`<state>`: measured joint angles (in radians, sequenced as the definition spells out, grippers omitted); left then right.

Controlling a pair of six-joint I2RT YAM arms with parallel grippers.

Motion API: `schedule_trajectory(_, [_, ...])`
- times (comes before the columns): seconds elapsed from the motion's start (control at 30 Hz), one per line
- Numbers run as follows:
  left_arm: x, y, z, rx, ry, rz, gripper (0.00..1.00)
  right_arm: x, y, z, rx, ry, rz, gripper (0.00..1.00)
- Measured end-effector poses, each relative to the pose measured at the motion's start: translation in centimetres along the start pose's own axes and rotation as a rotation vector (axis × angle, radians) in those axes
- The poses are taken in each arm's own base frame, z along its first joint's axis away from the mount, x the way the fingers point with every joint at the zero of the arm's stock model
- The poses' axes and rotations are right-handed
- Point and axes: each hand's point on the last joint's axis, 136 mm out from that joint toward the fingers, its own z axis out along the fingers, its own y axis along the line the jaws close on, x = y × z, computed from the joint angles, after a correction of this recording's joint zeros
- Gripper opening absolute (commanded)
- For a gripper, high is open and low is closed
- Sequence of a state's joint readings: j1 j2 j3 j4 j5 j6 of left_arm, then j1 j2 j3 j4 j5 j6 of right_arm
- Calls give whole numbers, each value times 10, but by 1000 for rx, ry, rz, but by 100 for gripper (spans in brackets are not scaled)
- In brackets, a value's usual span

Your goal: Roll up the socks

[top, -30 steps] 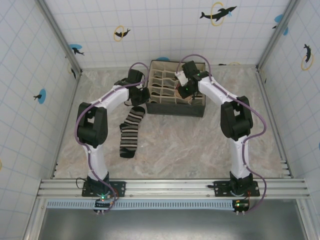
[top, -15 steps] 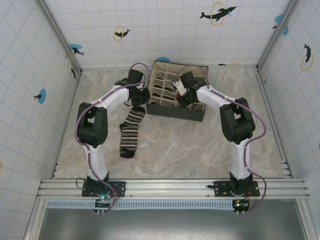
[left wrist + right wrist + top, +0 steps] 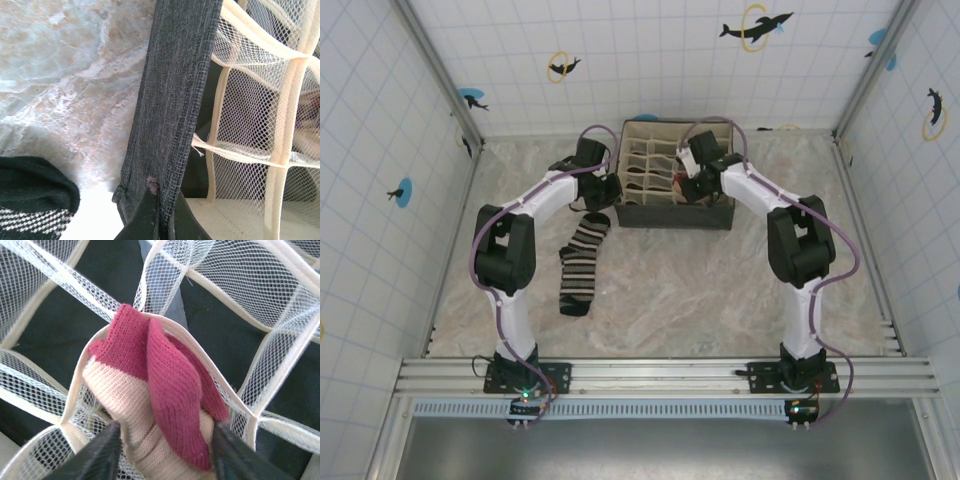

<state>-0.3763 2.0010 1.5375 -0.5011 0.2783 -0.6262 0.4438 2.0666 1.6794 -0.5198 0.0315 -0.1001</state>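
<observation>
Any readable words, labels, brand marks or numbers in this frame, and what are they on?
None can be read.
The striped sock, peach sock and mesh organizer carry no lettering.
The wall decals are dolphin-and-ring pictures, not text.

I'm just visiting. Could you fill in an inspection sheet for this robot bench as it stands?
Surface: marbled table.
Things: striped sock flat on table, unrolled; peach sock bundled in a mesh cell of the box.
Clutter: nothing seen.
Grippers: left gripper shut on the box's wall; right gripper open astride the peach sock.
Cables: purple cables loop along both arms.
Surroundings: tiled walls with dolphin stickers.
</observation>
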Motion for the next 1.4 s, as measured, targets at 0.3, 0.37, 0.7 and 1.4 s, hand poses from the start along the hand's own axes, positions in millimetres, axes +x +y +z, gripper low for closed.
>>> schedule_trajectory(0.3, [-20,-10,12,22,-17,-7,0,-46,-10,-63,60,-166,54,100])
schedule_trajectory(0.37, [-28,-12,18,22,-24,-5,1,-56,-13,-81,82,-214,81,100])
schedule_trajectory(0.7, [-59,-29,19,52,-79,16,60,-16,12,-120,82,-281,184,100])
schedule_trajectory(1.4, [26,41,-76,-25,-51,57,82,73,123,-141,-242,-313,312,100])
